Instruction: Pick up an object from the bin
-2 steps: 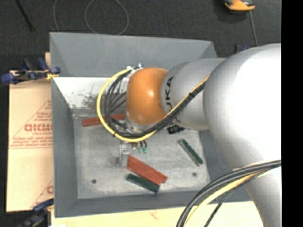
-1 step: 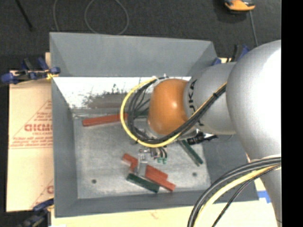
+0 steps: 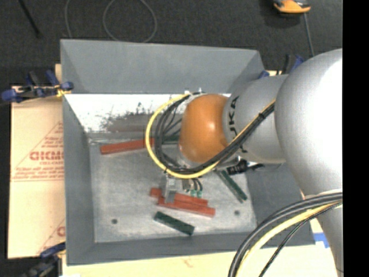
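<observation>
The claw is hanging low over the front middle of the bin, right at the left end of two long red bars lying flat there; whether it is apart or together I cannot tell. A dark green bar is lying just in front, a slanted green bar is resting to the right, and a third red bar is lying well apart, back left.

I counted three red bars in the bin: a back red bar and two front red bars. I also counted two dark green bars: a front green bar and a right green bar.
</observation>
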{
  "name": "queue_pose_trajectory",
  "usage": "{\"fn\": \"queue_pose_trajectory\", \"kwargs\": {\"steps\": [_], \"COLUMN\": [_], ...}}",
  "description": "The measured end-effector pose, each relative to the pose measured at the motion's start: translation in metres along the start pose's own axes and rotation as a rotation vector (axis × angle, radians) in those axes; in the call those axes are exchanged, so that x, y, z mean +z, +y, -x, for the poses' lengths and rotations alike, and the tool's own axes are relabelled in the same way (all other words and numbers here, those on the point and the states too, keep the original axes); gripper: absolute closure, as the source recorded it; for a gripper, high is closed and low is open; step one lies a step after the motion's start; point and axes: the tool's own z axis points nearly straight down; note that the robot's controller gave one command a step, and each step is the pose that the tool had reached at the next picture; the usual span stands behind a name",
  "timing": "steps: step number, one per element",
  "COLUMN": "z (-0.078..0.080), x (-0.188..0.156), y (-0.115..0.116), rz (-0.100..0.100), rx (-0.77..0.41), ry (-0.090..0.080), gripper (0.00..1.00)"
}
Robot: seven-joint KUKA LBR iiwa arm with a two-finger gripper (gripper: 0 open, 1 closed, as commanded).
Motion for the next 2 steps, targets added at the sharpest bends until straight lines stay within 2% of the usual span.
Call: {"fn": "queue_pose_trajectory", "kwargs": {"steps": [1,2], "z": [0.009,0.016], "x": [0.001,-0.168], "y": [-0.121,-0.070], "rz": [-0.005,-0.001], "rx": [0.011,0.014], "ry": [0.000,-0.003], "gripper": [1.00,1.00]}}
